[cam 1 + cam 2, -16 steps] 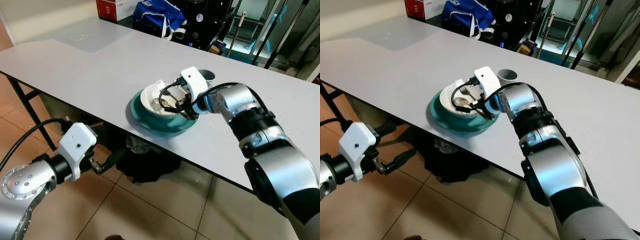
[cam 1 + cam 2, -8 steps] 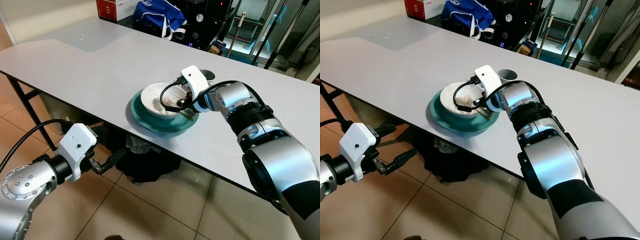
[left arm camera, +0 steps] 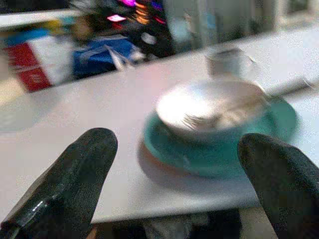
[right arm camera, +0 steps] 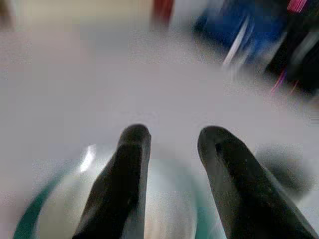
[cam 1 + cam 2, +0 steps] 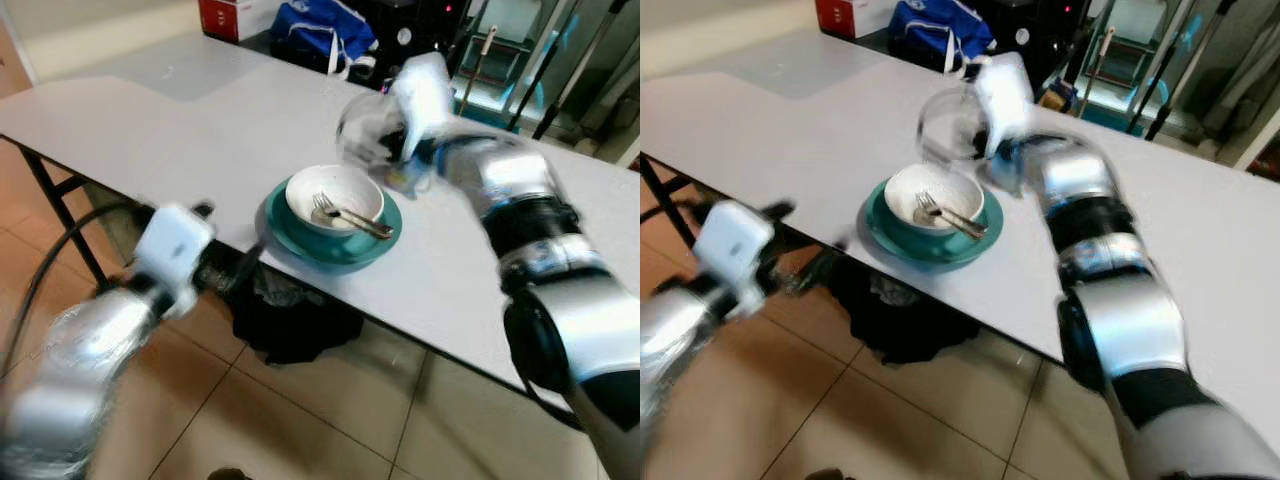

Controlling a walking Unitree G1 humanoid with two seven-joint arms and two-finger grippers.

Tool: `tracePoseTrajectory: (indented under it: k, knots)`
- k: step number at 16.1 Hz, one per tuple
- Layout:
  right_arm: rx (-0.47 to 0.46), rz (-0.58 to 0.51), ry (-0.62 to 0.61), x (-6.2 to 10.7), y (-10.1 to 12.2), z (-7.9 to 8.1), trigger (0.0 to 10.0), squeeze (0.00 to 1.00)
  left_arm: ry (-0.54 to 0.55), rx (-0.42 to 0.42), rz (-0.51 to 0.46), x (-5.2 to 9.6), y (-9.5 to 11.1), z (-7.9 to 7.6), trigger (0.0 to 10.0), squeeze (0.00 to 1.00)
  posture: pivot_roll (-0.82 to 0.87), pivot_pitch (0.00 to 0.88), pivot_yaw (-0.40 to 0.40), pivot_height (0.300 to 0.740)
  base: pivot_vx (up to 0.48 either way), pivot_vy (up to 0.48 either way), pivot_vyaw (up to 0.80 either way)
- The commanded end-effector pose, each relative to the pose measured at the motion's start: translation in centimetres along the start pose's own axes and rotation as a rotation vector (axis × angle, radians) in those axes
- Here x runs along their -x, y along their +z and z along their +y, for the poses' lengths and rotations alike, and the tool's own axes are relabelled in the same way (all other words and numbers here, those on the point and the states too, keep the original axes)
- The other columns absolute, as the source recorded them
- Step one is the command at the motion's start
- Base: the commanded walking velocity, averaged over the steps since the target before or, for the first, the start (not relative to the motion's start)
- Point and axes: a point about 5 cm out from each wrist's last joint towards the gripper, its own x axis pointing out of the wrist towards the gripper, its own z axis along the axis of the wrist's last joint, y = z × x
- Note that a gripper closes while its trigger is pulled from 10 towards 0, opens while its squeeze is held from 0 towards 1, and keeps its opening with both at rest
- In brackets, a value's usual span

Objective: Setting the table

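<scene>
Fork [image 5: 345, 215] inside white bowl [image 5: 334, 197] on teal plate [image 5: 333, 240]; right gripper [image 4: 174, 149] empty, parted, at 12 o'clock above; left gripper [image 3: 174, 164] wide apart by bench [image 5: 180, 130] edge.

Red box [image 5: 226, 17] at the table's far edge, blue bag [image 5: 325, 28] with white straps just beside it. Behind the table: dark gear with small lit spots [image 3: 130, 11], plus black stand legs [image 5: 1175, 75] and poles, too cluttered to identify. Tan tiled floor [image 5: 300, 420] below, with a dark bundle [image 5: 290, 325] lying on it under the table's near edge.
</scene>
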Motion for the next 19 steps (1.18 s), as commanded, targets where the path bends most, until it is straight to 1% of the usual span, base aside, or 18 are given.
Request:
tracePoseTrajectory:
  k: [1,2,3,4,5,6,7,8,9,10,11,12,13,15,16,18,19]
  knots:
    - [0.038,-0.065,-0.104,1.3,0.1,-1.5,10.0,0.00,0.067,-0.015,0.042,-0.5,-0.6,0.1,10.0,0.00,0.00,0.000,-0.090,0.740,0.000,0.277,0.00]
    - [0.050,-0.102,-0.194,3.1,-0.8,-2.2,10.0,0.00,0.145,-0.021,0.040,-1.3,-0.5,0.1,10.0,0.00,-0.02,0.000,-0.081,0.740,0.000,0.480,0.00]
    - [0.022,-0.107,-0.281,5.7,-3.3,-2.3,10.0,0.00,0.189,-0.014,0.004,-2.1,0.2,-0.1,10.0,0.00,-0.03,0.000,-0.061,0.740,0.000,0.480,0.00]
    - [-0.030,-0.095,-0.334,7.8,-5.3,-2.2,10.0,0.00,0.213,0.018,-0.023,-2.6,0.8,-0.1,10.0,0.00,-0.03,0.000,-0.054,0.740,0.000,0.480,0.00]
    - [-0.173,-0.054,-0.404,9.3,-8.2,-2.0,10.0,0.00,0.216,-0.032,-0.013,-2.7,0.8,0.2,10.0,0.00,-0.03,0.000,-0.047,0.740,0.000,0.480,-0.80]
    - [-0.172,-0.028,-0.433,9.8,-9.3,-1.9,10.0,0.00,0.207,-0.045,-0.003,-2.6,0.5,0.3,10.0,0.00,-0.03,0.000,-0.044,0.740,0.000,0.480,-0.80]
    - [-0.141,-0.002,-0.461,10.8,-10.7,-1.4,10.0,0.17,0.213,-0.061,0.024,-2.3,-0.2,0.4,10.0,0.00,-0.04,0.000,-0.038,0.740,0.000,0.480,-0.80]
    - [-0.134,0.006,-0.478,11.3,-11.0,-1.2,10.0,0.58,0.221,-0.068,0.034,-2.2,-0.5,0.4,10.0,0.00,-0.04,0.000,-0.037,0.740,0.000,0.480,-0.80]
    - [-0.154,0.035,-0.500,12.1,-11.8,-0.8,10.0,1.00,0.221,-0.079,0.050,-1.5,-1.1,0.2,10.0,0.00,-0.04,0.000,-0.035,0.740,0.000,0.480,-0.80]
    - [-0.145,0.057,-0.520,12.7,-12.1,-0.7,10.0,1.00,0.235,-0.076,0.066,-0.9,-1.6,0.1,10.0,0.00,-0.04,0.000,-0.034,0.740,0.000,0.480,-0.80]
    - [-0.148,0.075,-0.532,13.0,-12.3,-0.5,10.0,1.00,0.243,-0.074,0.074,-0.7,-1.8,0.1,10.0,0.00,-0.04,0.000,-0.035,0.740,0.000,0.480,-0.80]
    - [-0.154,0.083,-0.525,13.2,-12.4,-0.2,10.0,1.00,0.275,-0.068,0.081,-0.5,-1.9,0.1,10.0,0.00,-0.02,0.000,-0.043,0.740,0.000,0.480,-0.80]
    - [-0.153,0.080,-0.488,12.7,-12.3,0.3,10.0,1.00,0.295,-0.058,0.075,-0.4,-1.6,0.2,10.0,0.00,0.00,0.000,-0.048,0.740,0.000,0.480,-0.80]
    - [-0.150,0.068,-0.454,12.3,-12.0,0.9,10.0,1.00,0.300,-0.055,0.069,-0.3,-1.5,0.2,10.0,0.00,0.01,0.000,-0.055,0.740,0.000,0.480,-0.80]
    - [-0.147,0.057,-0.415,11.9,-11.7,1.6,10.0,0.00,0.309,-0.062,0.067,-0.2,-1.5,0.2,10.0,0.00,0.01,0.000,-0.067,0.740,0.000,0.480,-0.80]
    - [-0.151,0.077,-0.386,11.8,-12.0,2.7,10.0,0.00,0.324,-0.045,0.056,0.2,-1.2,0.0,10.0,0.00,0.01,0.000,-0.080,0.740,0.000,0.480,-0.80]
    - [-0.165,0.085,-0.387,11.9,-12.2,2.8,10.0,0.00,0.329,-0.050,0.055,0.2,-1.0,0.0,10.0,0.00,0.01,0.000,-0.081,0.740,0.000,0.480,-0.80]
